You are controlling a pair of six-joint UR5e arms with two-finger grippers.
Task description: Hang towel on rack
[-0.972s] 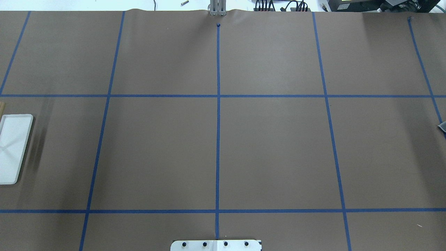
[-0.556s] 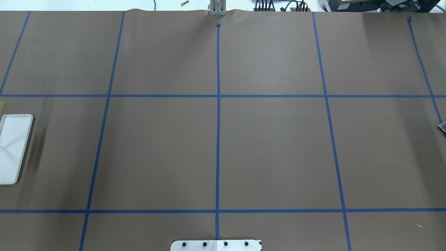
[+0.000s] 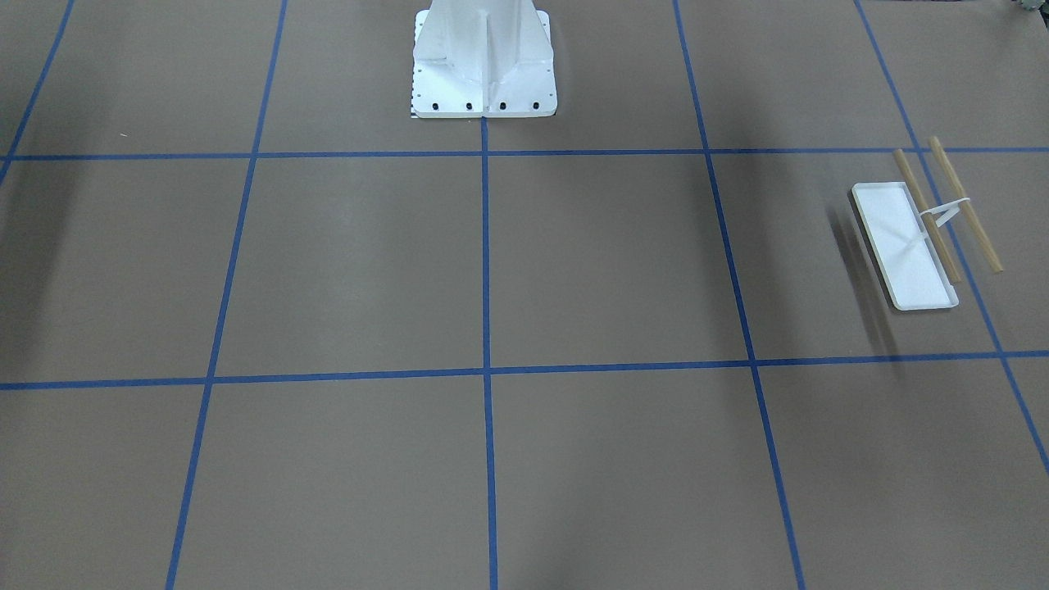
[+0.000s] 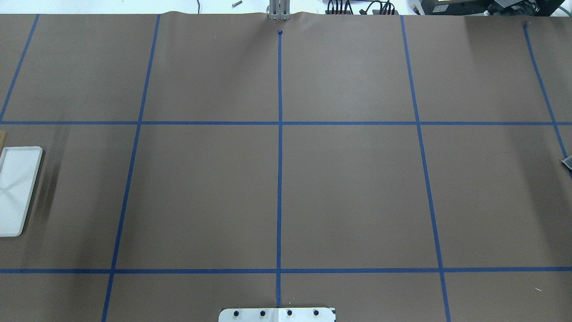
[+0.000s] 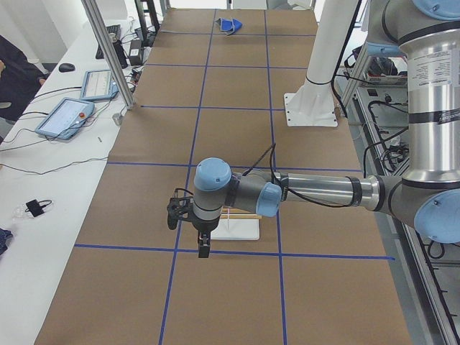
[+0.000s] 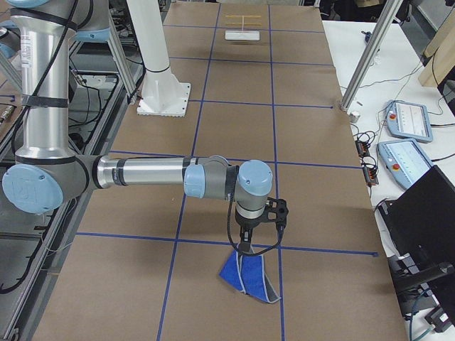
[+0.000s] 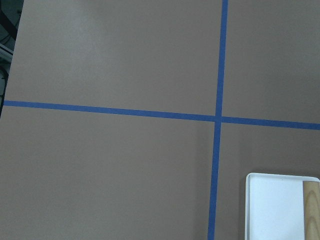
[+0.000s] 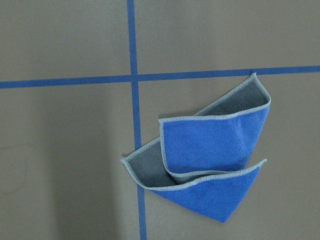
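Observation:
The towel [image 8: 212,160] is a bright-blue cloth with a grey stitched border. It lies crumpled and folded on the brown table, beside a tape crossing. In the exterior right view my right gripper [image 6: 250,245] hangs well above the towel [image 6: 249,278]; I cannot tell whether it is open or shut. The rack [image 3: 905,246] has a white tray base and two wooden dowel rods [image 3: 942,209] and stands at the table's other end. In the exterior left view my left gripper [image 5: 204,246] hovers in front of the rack [image 5: 241,228]; I cannot tell its state. No fingers show in either wrist view.
The white bolted pedestal [image 3: 483,65] stands at the robot's edge of the table, mid-length. Blue tape lines grid the brown table cover [image 4: 348,192]. A side bench with tablets [image 5: 65,118] and an aluminium post [image 5: 108,54] runs along the far side.

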